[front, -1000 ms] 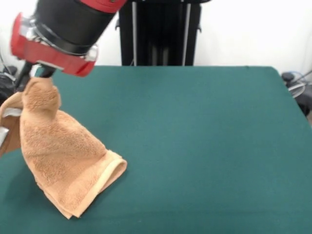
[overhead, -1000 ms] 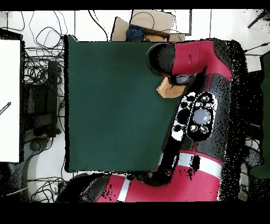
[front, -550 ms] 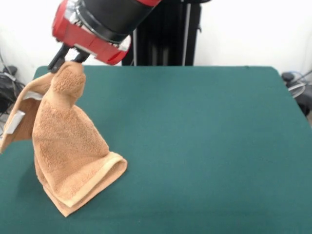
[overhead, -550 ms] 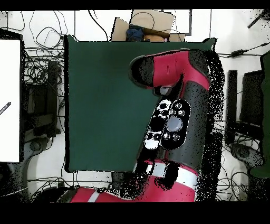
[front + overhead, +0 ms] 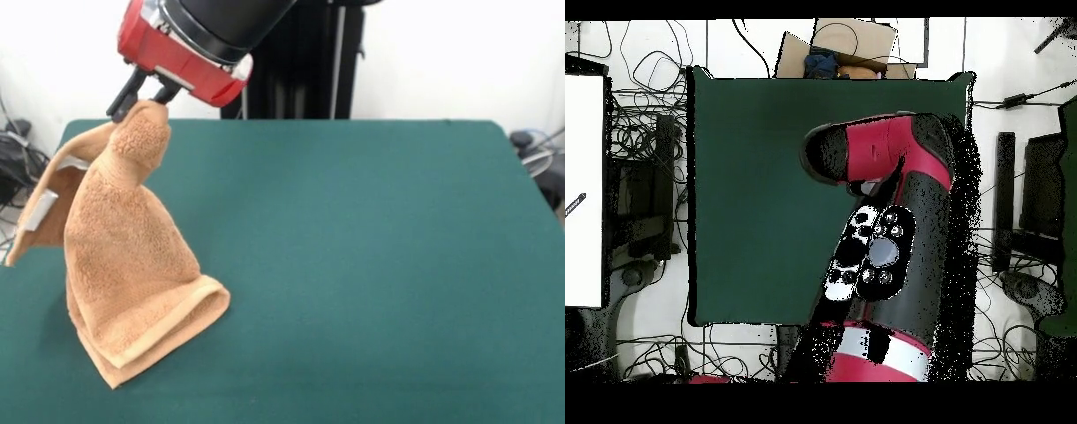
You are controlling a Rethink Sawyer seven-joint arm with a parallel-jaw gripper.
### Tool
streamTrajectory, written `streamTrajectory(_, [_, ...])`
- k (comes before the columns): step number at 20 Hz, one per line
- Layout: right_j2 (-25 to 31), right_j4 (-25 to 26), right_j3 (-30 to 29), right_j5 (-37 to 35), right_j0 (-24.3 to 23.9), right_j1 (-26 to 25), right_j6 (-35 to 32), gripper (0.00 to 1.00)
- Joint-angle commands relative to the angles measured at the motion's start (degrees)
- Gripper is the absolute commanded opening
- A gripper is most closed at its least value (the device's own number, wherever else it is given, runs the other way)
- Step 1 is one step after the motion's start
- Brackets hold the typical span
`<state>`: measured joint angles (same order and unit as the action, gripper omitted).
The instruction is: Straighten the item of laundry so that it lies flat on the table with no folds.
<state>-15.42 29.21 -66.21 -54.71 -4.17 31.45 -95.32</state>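
Pinching towel (image 5: pixel 132 256) peak in closed gripper (image 5: pixel 141 94), cloth hanging tent-like, lower folded edge resting on table (image 5: pixel 371 265).

You see the towel (image 5: pixel 128 256), light orange-tan terry cloth, pulled up into a tall cone, its peak bunched at the top. Its lower part rests on the dark green table (image 5: pixel 371 265), where a folded corner with a paler woven border band lies doubled over itself. On the left side of the front view a flap hangs free off the cone, showing its paler underside and a small white tag (image 5: pixel 39 212). In the overhead view you cannot see the towel; the arm covers it.
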Motion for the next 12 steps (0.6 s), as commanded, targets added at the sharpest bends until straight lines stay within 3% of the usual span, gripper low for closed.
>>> streamTrajectory(1, [-2.14,-2.99,-13.05,9.57,3.89,-0.16,-26.23,0.0])
streamTrajectory(12, [-8.64,-6.8,-15.26,15.07,10.6,-2.9,-40.68,0.0])
